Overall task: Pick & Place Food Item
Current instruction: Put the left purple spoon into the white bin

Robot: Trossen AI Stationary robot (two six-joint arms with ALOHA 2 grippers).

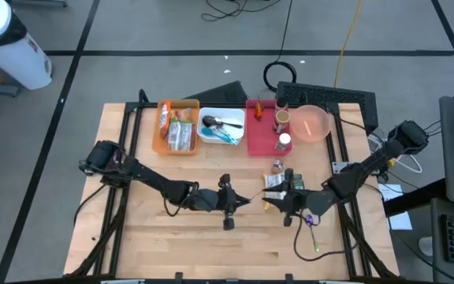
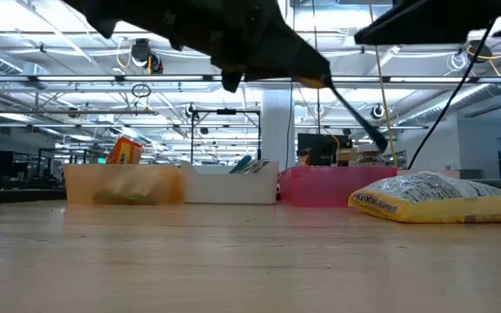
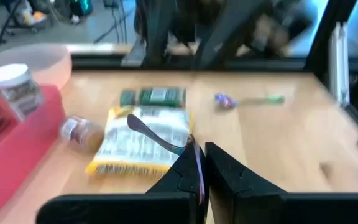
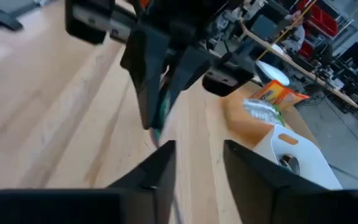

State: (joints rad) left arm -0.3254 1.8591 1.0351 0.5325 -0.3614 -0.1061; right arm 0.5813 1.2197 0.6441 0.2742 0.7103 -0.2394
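My left gripper (image 1: 233,202) hangs over the table's middle, shut on a thin dark spoon-like utensil (image 3: 151,132). The utensil's free end points at my right gripper (image 1: 288,207), which stands open just to the right (image 4: 199,162) with nothing between its fingers. A yellow food packet (image 1: 277,183) lies flat on the table under my right gripper and shows at the right of the low view (image 2: 433,198). A dark green packet (image 3: 153,96) lies beside it. My left gripper pinches the utensil's handle (image 3: 182,146) between its two fingers (image 3: 229,177). The fingers come nearly level from the table's left, and the utensil sticks out ahead of them. It is lifted clear of the table, and its shaft (image 2: 355,117) slants down away from the gripper.
An orange bin (image 1: 176,126), a white bin with utensils (image 1: 221,128), a red bin (image 1: 265,140) and a pink bowl (image 1: 312,122) line the far edge. A small jar (image 3: 79,130) lies by the yellow packet. A purple and green utensil (image 1: 314,233) lies near the right arm.
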